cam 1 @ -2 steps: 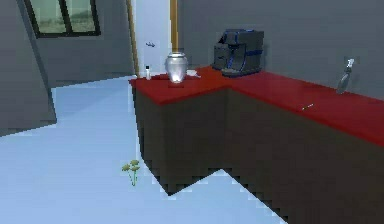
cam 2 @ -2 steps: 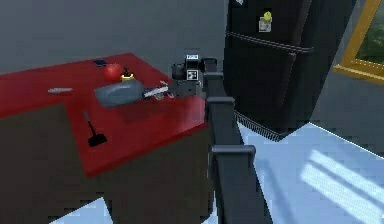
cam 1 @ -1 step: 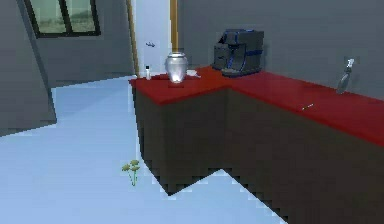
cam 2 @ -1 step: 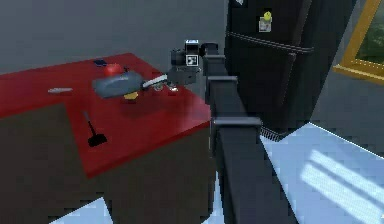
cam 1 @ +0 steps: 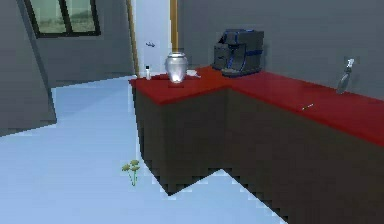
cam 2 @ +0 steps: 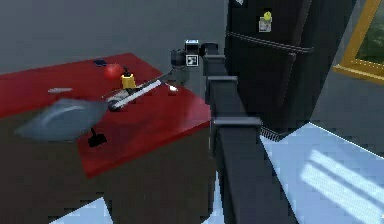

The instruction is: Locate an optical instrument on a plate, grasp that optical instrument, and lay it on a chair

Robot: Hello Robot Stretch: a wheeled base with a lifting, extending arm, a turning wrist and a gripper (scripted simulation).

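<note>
Gripper (cam 2: 174, 82) at the red counter (cam 2: 150, 125), next to a black fridge (cam 2: 285, 60).
I cannot tell if the fingers hold anything. A grey, plate-like thing is in the air at the fingertips, with a small dark thing (cam 2: 97, 135) at its near right edge, too small to name. The long grey fingers reach left to the plate-like thing.
</note>
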